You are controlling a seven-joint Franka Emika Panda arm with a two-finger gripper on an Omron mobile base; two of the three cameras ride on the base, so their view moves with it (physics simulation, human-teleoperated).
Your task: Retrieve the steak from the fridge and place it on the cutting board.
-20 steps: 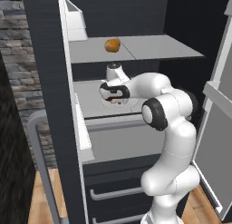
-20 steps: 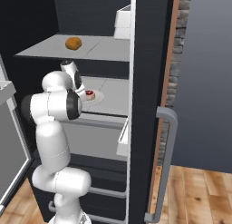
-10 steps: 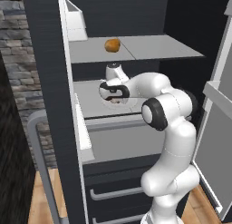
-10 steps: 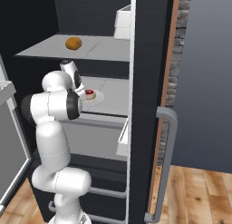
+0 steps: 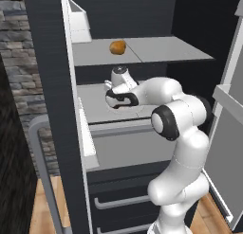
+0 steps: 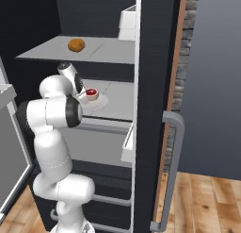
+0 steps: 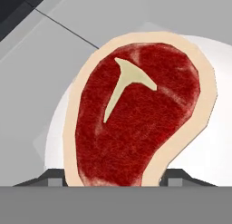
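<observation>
Gripper (image 6: 86,95) reaching into fridge (image 6: 155,48), jaws narrowed on steak (image 7: 136,114); fingertips (image 7: 54,177) just visible either side of its near edge. Steak directly ahead of gripper, held just above white plate (image 7: 217,141) on middle shelf (image 5: 95,110).

Risk: grip looks confined to rim, so slab may slip or droop on lift; withdrawing hand may clip upper shelf (image 5: 156,49) overhead.

Hard to judge: true finger contact, cut off at hand-view bottom. From left, gripper masks steak.

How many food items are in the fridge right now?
2: an orange-brown lump on the upper shelf, and the steak held just above a plate below. Others may be hidden.
</observation>
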